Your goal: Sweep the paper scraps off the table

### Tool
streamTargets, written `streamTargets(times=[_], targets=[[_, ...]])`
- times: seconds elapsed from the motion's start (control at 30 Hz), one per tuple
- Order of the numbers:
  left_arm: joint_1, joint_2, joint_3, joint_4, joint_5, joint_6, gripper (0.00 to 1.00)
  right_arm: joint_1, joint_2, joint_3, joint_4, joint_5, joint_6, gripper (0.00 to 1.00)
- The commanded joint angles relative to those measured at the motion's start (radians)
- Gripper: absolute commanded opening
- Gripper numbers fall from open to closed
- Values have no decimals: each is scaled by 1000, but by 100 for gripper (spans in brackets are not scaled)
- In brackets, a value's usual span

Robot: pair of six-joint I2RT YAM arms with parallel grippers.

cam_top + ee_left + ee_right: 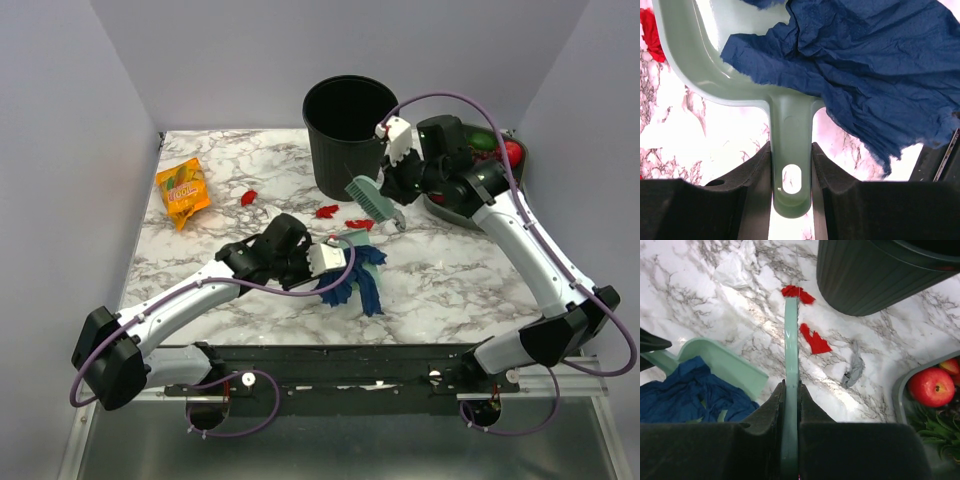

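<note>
Left gripper (791,156) is clamped on the teal dustpan (695,65) by its handle, and a dark blue cloth (865,65) lies across the pan. Right gripper (791,392) pinches the brush (791,335). Red paper scraps (327,211) lie on the table (450,285) just near of the black bin (345,135) — beyond the dustpan.

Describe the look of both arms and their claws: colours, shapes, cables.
Both the left arm and right arm have white, rounded link shells joined by bulky black joints. A thin purple cable loops along each. A small white block sits at each wrist. The left claw and right claw each have two thick matte black fingers.
</note>
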Motion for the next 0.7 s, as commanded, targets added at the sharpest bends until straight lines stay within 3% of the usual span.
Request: streamTargets(times=[0.0, 0.23, 0.67], targets=[[6, -18, 24, -27, 59, 19, 0, -43, -21, 66, 19, 24, 20, 1], [13, 5, 16, -38, 133, 36, 0, -47, -38, 100, 15, 54, 4, 1], [49, 77, 203, -61, 200, 3, 0, -192, -147, -133, 21, 132, -3, 1]])
